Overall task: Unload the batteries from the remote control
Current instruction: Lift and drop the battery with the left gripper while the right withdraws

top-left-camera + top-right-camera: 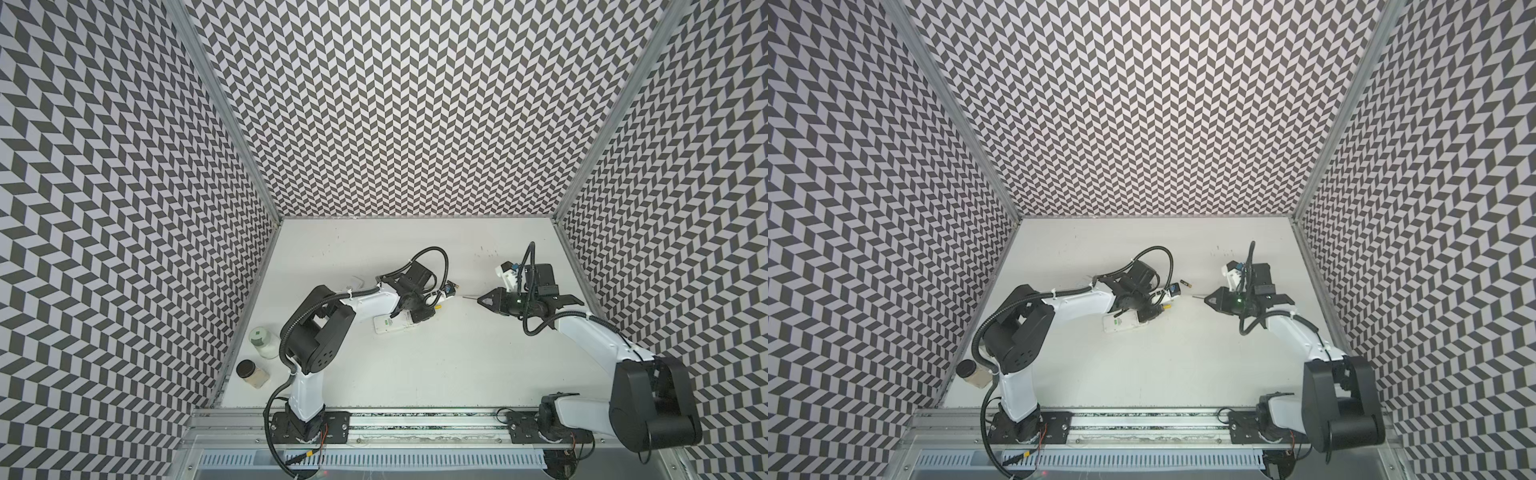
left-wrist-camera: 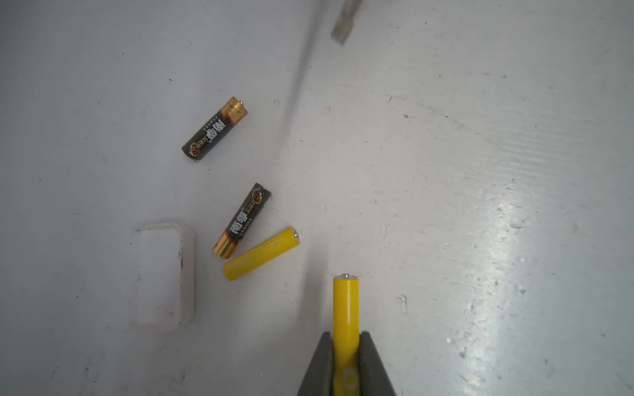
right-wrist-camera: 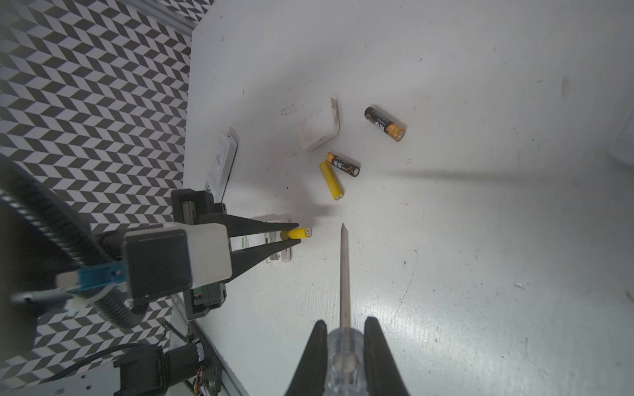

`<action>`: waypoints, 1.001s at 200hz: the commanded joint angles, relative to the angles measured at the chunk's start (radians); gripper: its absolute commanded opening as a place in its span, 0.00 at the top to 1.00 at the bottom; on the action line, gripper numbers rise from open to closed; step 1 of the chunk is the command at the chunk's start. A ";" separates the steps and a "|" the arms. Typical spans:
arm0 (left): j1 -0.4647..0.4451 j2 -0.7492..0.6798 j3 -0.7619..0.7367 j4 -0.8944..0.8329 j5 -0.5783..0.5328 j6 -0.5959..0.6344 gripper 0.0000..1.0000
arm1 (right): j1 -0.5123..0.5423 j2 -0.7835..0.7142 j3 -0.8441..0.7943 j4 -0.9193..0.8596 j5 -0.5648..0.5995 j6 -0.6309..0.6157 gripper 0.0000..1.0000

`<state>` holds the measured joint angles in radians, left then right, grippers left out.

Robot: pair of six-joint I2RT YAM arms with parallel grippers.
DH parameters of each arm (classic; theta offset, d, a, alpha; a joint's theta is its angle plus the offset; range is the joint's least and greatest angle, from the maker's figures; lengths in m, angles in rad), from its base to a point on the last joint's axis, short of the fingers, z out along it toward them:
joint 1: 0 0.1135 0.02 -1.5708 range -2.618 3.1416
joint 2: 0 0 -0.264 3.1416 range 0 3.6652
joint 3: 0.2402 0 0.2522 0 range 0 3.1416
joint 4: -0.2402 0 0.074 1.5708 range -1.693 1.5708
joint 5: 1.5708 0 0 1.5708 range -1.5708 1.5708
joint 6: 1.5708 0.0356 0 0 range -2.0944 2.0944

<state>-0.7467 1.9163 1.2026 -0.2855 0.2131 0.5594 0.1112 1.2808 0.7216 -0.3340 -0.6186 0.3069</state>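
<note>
Batteries: four in view. Left gripper (image 2: 346,339) is holding one yellow battery (image 2: 345,301), fingers touching both its sides, most of its length sticking out past the tips. Below that gripper in the right wrist view sits the remote control (image 3: 278,255). Further out on the table (image 2: 480,205) lie a loose yellow battery (image 2: 260,253) and a black-and-gold battery (image 2: 242,221), ends nearly touching. A white cover (image 2: 164,277) is just beside them, and a second black-and-gold battery (image 2: 214,128) is a bit apart. Right gripper (image 3: 344,331) is clamped on the clear handle of a screwdriver (image 3: 344,274). Its shaft points toward the loose ones, with the tip near the held one, not touching. A pale-lidded jar (image 1: 261,340) and a dark-lidded jar (image 1: 251,373) stand at the table's left edge, well apart from everything.
</note>
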 commanded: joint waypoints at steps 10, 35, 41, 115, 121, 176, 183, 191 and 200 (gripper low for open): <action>-0.009 0.023 -0.027 0.069 -0.038 -0.005 0.81 | -0.004 -0.082 -0.049 0.147 0.101 0.007 1.00; -0.007 0.025 -0.035 0.074 -0.053 -0.005 0.68 | -0.003 -0.121 -0.102 0.241 0.112 0.009 1.00; -0.007 0.024 -0.039 0.078 -0.061 -0.006 0.67 | -0.004 -0.127 -0.115 0.258 0.115 0.013 1.00; -0.009 -0.053 -0.052 0.071 -0.103 0.000 0.38 | 0.002 -0.099 -0.206 0.511 0.186 0.062 1.00; -0.009 -0.063 -0.047 0.061 -0.109 0.001 0.36 | 0.004 -0.084 -0.206 0.524 0.197 0.064 1.00; 0.024 -0.168 -0.063 0.053 -0.143 0.003 0.27 | 0.049 0.026 -0.263 0.727 0.357 0.080 0.95; 0.040 -0.182 -0.067 0.058 -0.141 -0.007 0.26 | 0.050 0.042 -0.262 0.734 0.372 0.086 0.94; 0.061 -0.197 -0.082 0.074 -0.138 -0.020 0.24 | 0.053 0.061 -0.271 0.763 0.380 0.093 0.93; 0.086 -0.211 -0.099 0.092 -0.134 -0.028 0.21 | 0.057 0.082 -0.289 0.805 0.389 0.101 0.92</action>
<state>-0.7189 1.7485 1.1439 -0.2134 0.0864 0.5537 0.1574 1.3235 0.4541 0.2951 -0.3084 0.3763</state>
